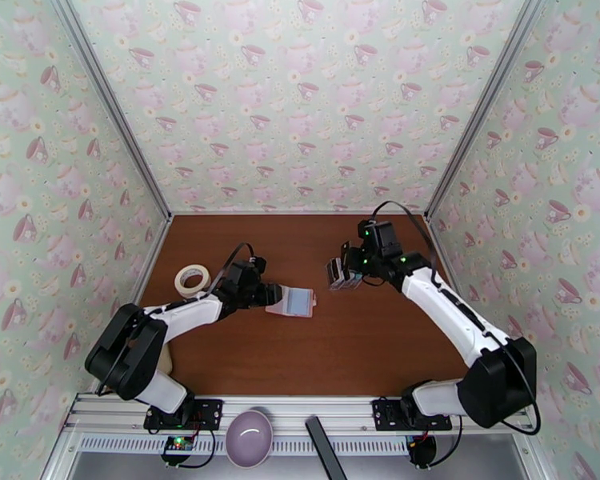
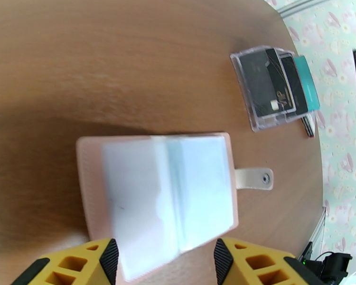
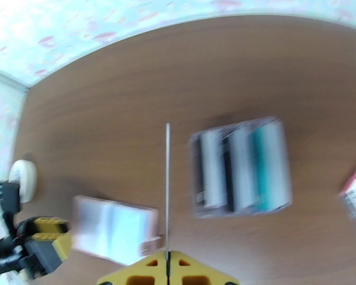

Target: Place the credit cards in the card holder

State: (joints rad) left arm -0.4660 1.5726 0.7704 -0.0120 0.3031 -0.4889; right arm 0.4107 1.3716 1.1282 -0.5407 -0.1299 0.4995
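Notably, my right gripper (image 3: 167, 256) pinched one credit card (image 3: 167, 186) edge-on; left gripper (image 2: 162, 262), jaws apart, straddled the open card holder (image 2: 163, 195) flat on the table (image 2: 107, 67). I judged the card could twist and jam.

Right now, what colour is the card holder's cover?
Pale pink card holder, clearest from the left wrist.

Bright even light, soft shadows; wrist views bow at edges, the card holder (image 2: 159, 195) blurred.
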